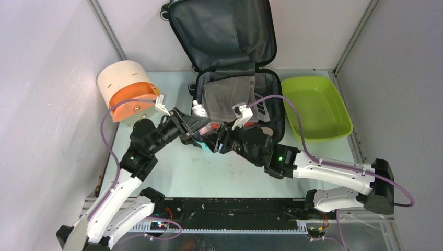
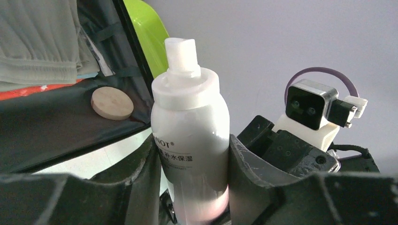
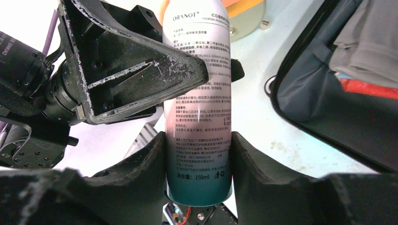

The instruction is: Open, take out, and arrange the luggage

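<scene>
The luggage (image 1: 224, 31) lies open at the back of the table, its lid leaning on the wall and folded grey clothes (image 1: 227, 94) in its base. In front of it both grippers are at one white spray bottle (image 1: 198, 111) with a pink-to-teal base. My left gripper (image 2: 190, 154) is shut on the bottle (image 2: 190, 126) at mid body, both fingers pressing its sides. My right gripper (image 3: 198, 154) is opening around the bottle (image 3: 197, 70) near its teal bottom end. The left gripper's finger (image 3: 136, 70) crosses the bottle higher up.
A lime-green tub (image 1: 313, 107) sits right of the luggage. A cream-and-orange cylinder (image 1: 128, 91) lies on its side at the left. A round wooden disc (image 2: 111, 103) rests on the suitcase lining beside red and grey fabric. Grey walls close in on both sides.
</scene>
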`<state>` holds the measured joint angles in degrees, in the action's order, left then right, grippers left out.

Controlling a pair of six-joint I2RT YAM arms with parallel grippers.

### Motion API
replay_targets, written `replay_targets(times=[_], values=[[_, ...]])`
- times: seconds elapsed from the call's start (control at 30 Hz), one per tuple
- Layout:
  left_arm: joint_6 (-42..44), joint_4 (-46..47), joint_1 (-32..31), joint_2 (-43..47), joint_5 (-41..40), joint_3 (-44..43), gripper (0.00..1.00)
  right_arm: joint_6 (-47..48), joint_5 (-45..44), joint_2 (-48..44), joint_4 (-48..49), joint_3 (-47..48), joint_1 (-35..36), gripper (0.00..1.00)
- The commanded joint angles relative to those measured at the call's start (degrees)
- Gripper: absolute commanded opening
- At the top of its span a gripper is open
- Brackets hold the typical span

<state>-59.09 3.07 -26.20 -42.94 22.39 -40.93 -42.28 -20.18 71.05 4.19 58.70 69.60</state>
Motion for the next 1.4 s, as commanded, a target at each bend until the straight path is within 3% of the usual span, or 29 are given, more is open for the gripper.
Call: replay_targets(times=[0.0, 0.03, 0.07, 0.1, 0.17, 0.27, 0.4, 0.53, 0.63, 0.77, 0.83, 1.1, 1.37], values=[[8.50, -5.29, 0.18, 5.29, -11.74, -3.54, 0.13, -0.27, -0.99, -1.03, 0.69, 0.93, 0.39, 0.52], [10.19, -9.03, 0.18, 5.48, -14.37, -6.03, 0.12, 0.09, -0.86, -1.42, -0.90, 0.96, 0.43, 0.67], [14.59, -11.24, 0.18, 5.29, -15.66, -7.55, 0.11, 0.22, -0.83, -1.69, -1.75, 0.95, 0.44, 0.74], [17.24, -15.79, 0.18, 4.50, -17.92, -11.05, 0.10, 0.74, -0.96, -2.23, -3.27, 0.97, 0.47, 0.90], [25.62, -22.76, 0.26, 2.58, -21.27, -17.25, 0.10, 1.67, -2.04, -3.33, -7.25, 0.92, 0.80, 0.98], [42.17, -32.56, 0.25, -0.35, -29.43, -25.01, 0.13, 4.10, -6.15, -5.45, -10.76, 0.85, 2.60, 0.99], [63.15, -36.59, 0.26, -4.33, -46.07, -32.25, 0.19, 10.13, -15.13, -6.98, -12.58, 0.48, 7.55, 1.00], [84.34, -27.77, 0.31, -6.51, -58.53, -30.08, 0.28, 12.94, -16.77, -7.47, -10.87, 0.45, 9.11, 1.00], [97.44, -18.81, 3.23, -8.24, -60.66, -26.20, 0.27, 14.06, -17.99, -7.54, -10.89, 0.45, 9.92, 1.00], [100.45, -17.57, 10.81, -12.22, -52.91, -26.78, 0.25, 13.45, -18.85, -7.92, -13.26, 0.42, 10.59, 1.00], [103.35, -11.93, 13.22, -13.36, -52.17, -25.05, 0.25, 12.92, -19.47, -8.27, -14.69, 0.43, 10.94, 1.00], [107.04, 4.44, 18.98, -18.11, -45.36, -20.83, 0.24, 12.45, -21.63, -8.92, -17.04, 0.45, 11.54, 1.00], [109.93, 11.63, 21.19, -26.28, -45.50, -21.76, 0.27, 11.57, -22.63, -9.49, -19.10, -0.01, 11.84, 1.00]])
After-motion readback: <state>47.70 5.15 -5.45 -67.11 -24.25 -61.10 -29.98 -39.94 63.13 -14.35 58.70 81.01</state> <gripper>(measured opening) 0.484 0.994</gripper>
